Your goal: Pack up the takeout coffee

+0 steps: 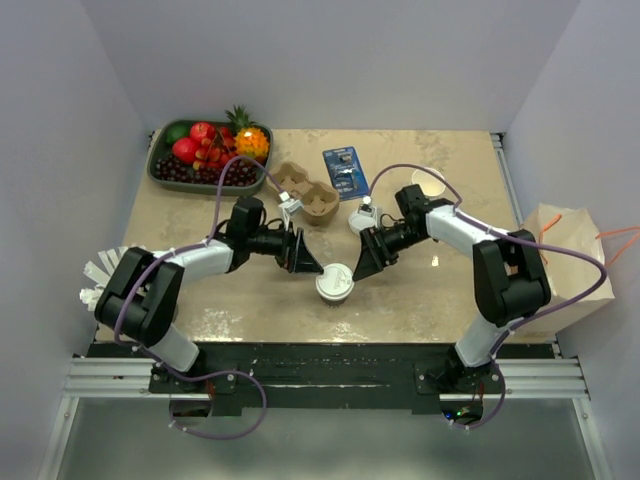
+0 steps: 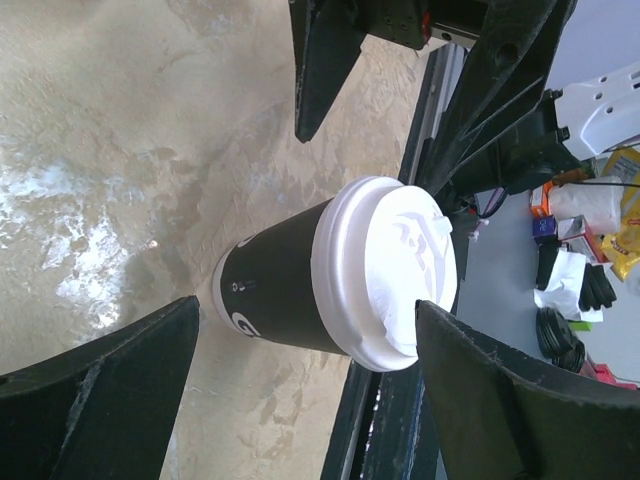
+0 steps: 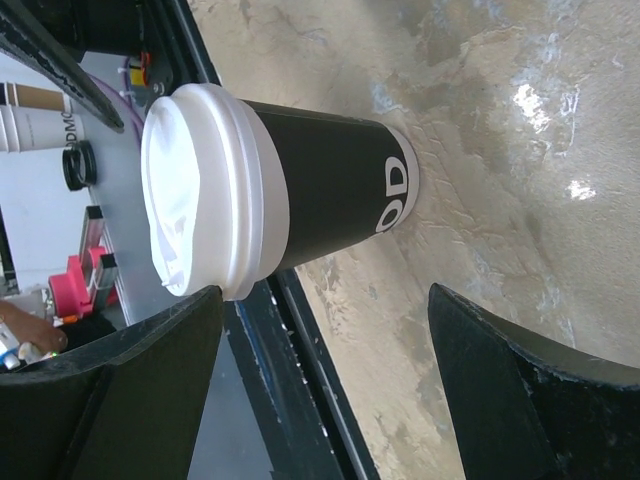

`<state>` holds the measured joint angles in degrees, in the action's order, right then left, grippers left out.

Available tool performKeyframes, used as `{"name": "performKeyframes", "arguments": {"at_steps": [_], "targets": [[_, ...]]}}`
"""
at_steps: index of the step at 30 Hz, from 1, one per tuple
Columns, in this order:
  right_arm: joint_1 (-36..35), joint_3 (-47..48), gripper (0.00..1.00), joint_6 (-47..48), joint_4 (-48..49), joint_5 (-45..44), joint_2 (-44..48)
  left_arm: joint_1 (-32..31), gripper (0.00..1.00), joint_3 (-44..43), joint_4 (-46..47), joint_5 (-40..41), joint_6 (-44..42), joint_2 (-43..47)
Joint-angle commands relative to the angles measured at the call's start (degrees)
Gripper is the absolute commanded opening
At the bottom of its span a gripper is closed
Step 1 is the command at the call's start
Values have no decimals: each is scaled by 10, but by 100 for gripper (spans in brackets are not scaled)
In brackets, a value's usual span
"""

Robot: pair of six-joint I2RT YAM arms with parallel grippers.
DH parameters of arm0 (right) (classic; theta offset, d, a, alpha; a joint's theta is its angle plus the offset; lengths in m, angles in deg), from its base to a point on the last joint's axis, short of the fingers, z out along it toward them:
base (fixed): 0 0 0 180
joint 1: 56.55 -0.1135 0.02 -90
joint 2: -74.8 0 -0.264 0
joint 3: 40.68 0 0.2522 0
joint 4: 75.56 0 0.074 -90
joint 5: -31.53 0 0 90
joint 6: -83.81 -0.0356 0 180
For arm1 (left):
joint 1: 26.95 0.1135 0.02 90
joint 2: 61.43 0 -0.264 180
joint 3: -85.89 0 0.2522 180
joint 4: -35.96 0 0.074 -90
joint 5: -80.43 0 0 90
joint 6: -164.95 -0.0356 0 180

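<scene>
The takeout coffee is a dark-brown paper cup with a round white lid, standing upright near the table's front middle. My left gripper sits just left of it and behind it, and my right gripper just right of it and behind it. Both are open with fingertips at the cup's lid. In the left wrist view the cup stands beyond my left gripper, with nothing between the fingers. The right wrist view shows the cup ahead of my right gripper, whose jaws stand wide and hold nothing.
A pulp cup carrier lies behind the cup. A tray of fruit is at the back left, with a blue packet and a white cup further right. A paper bag stands off the table's right edge.
</scene>
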<state>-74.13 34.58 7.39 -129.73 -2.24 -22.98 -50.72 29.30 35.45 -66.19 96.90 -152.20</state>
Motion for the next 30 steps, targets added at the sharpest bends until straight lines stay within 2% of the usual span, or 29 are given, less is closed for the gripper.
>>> {"name": "performKeyframes", "arguments": {"at_steps": [1, 9, 14, 23, 30], "targets": [[-8, 20, 86, 5, -6, 8, -10, -8, 93, -9, 24, -5, 0, -8], [-10, 37, 86, -36, 1, -23, -36, -12, 92, -16, 19, 5, -8, -39], [-18, 47, 85, -65, 9, -80, -61, -12, 91, -7, 47, 6, 11, -57], [-39, 49, 84, -61, -14, -182, -94, -12, 91, 1, 68, 8, 23, -78], [-40, 70, 83, -64, -19, -198, -116, -11, 91, 7, 90, 5, 31, -97]]}}
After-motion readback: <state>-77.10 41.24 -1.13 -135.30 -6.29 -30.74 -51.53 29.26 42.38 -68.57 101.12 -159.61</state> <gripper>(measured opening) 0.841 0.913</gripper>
